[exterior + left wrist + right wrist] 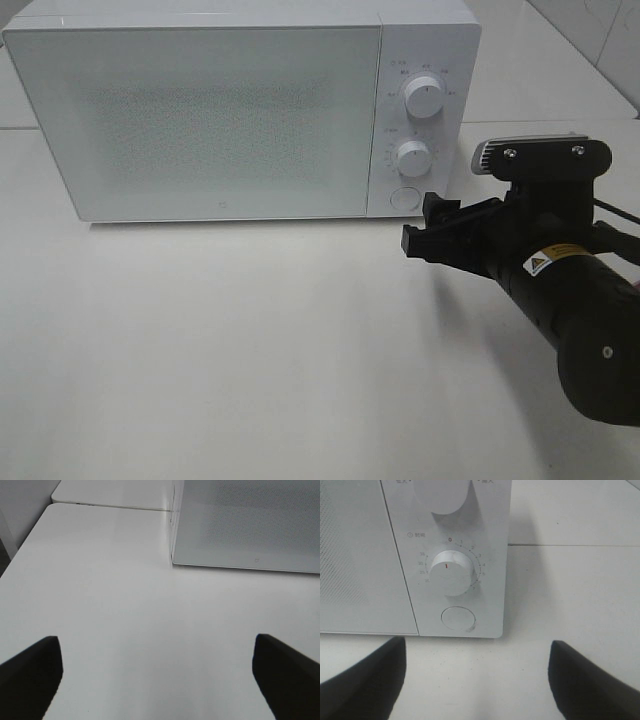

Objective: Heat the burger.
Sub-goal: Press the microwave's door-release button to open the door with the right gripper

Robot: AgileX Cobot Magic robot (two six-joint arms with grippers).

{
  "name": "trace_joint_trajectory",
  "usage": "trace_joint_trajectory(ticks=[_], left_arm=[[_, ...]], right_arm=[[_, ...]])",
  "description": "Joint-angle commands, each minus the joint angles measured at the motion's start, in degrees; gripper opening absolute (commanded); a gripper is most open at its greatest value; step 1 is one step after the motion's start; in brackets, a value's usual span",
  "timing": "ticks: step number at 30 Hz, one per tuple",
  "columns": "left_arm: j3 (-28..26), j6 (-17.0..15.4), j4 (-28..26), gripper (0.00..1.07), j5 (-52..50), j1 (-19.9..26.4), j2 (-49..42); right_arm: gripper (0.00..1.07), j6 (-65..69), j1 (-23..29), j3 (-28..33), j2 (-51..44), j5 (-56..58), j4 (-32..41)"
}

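The burger is out of view in all three views. A white microwave (200, 110) stands at the back of the table with its door closed. My right gripper (421, 222) hovers open just in front of the control panel, a little apart from it. The right wrist view shows the right gripper (477, 685) facing the timer knob (451, 572) and the round door button (458, 618), with nothing between the fingers. My left gripper (159, 680) is open and empty over bare table, near the microwave's front left corner (174, 560).
The microwave panel carries an upper knob (424, 98), the timer knob (412, 157) and the round button (404, 198). The white table (220, 350) extends in front of the microwave. A seam between tabletops (110, 506) runs behind the left gripper's area.
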Motion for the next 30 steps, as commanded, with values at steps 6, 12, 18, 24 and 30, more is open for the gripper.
trace_joint_trajectory(ticks=[6,12,18,24,30], left_arm=[[0.1,-0.1,-0.6,0.98,-0.4,0.1,0.0],[0.1,-0.1,-0.6,0.98,-0.4,0.1,0.0],[0.1,-0.1,-0.6,0.98,-0.4,0.1,0.0],[0.1,-0.1,-0.6,0.98,-0.4,0.1,0.0],[0.1,-0.1,-0.6,0.98,-0.4,0.1,0.0]], right_arm=[[0.72,14.2,0.2,-0.2,-0.2,1.4,-0.1],[0.63,29.0,0.2,-0.2,-0.2,1.5,-0.1],[0.40,48.5,0.2,-0.2,-0.2,1.5,-0.1],[0.14,63.2,0.2,-0.2,-0.2,1.5,-0.2],[0.00,70.4,0.2,-0.2,-0.2,1.6,-0.3]])
